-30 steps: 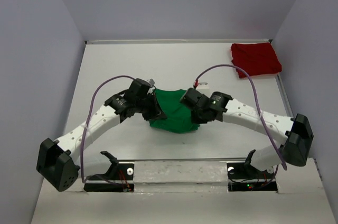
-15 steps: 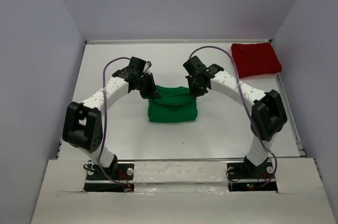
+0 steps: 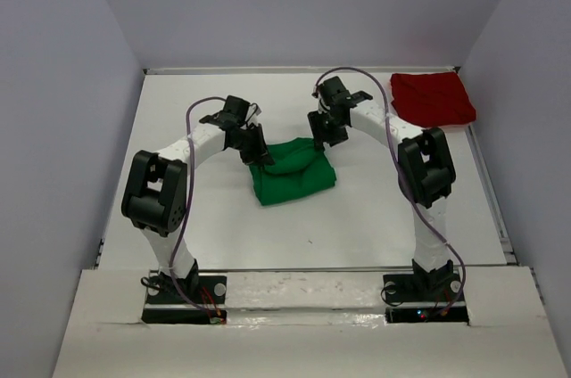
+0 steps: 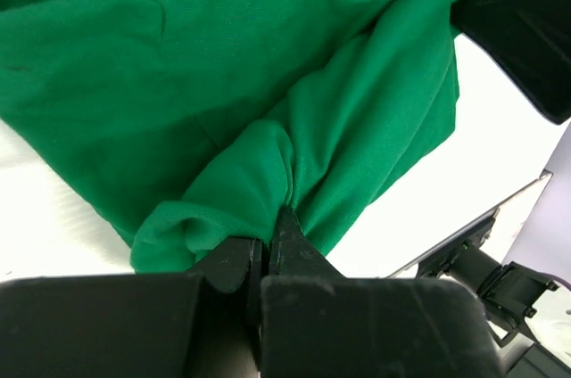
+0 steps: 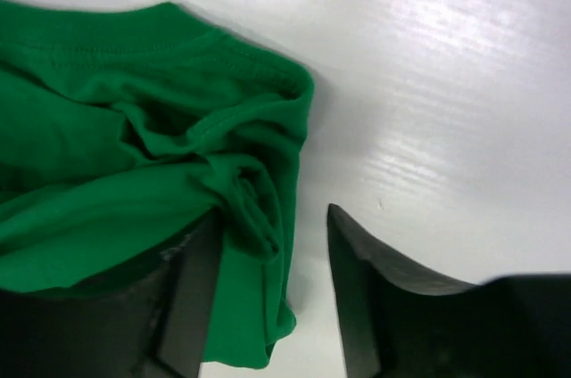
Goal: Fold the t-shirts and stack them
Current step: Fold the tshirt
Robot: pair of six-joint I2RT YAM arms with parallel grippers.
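Note:
The green t-shirt (image 3: pixel 294 175) lies bunched and partly folded at mid table. My left gripper (image 3: pixel 260 156) is at its far left corner, shut on a pinched fold of the green cloth (image 4: pixel 241 173), with the jaws (image 4: pixel 268 237) pressed together. My right gripper (image 3: pixel 321 138) is at the shirt's far right corner. It (image 5: pixel 273 214) stands open, and a loose wad of green cloth (image 5: pixel 161 173) rests against one finger without being pinched. The dark red t-shirt (image 3: pixel 433 98) lies folded at the far right corner, apart from both grippers.
Grey walls close in the white table (image 3: pixel 196 226) on the left, right and back. Purple cables (image 3: pixel 357 75) loop above both arms. The right gripper's black finger (image 4: pixel 526 30) shows at the top right of the left wrist view.
Both arms have drawn the green shirt's near edge away from the bases, over itself. The right gripper has opened and let go of the cloth. The left stays shut on it.

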